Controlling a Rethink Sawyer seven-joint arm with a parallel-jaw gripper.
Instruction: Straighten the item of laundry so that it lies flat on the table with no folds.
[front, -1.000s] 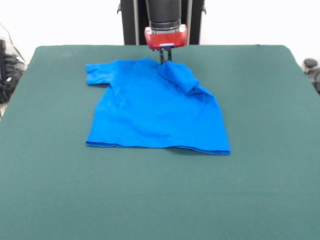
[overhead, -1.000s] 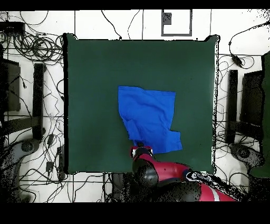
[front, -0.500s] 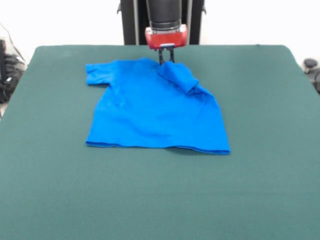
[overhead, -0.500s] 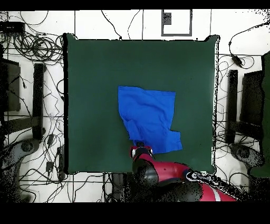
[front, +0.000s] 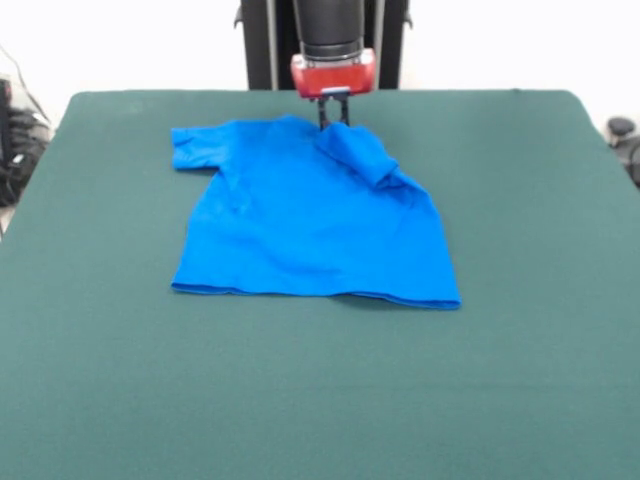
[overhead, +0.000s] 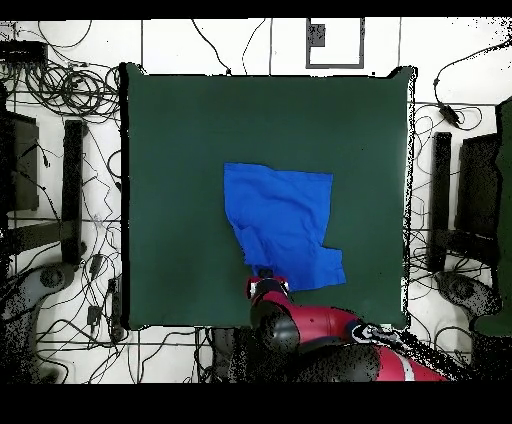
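Front: I see the blue T-shirt (front: 310, 215) on the green table (front: 520, 300), one sleeve folded over its body. Gripper (front: 333, 113) at the collar edge; can't tell its grip state. Overhead: T-shirt (overhead: 283, 223) mid-table (overhead: 170, 150), gripper (overhead: 266, 275) at its edge.
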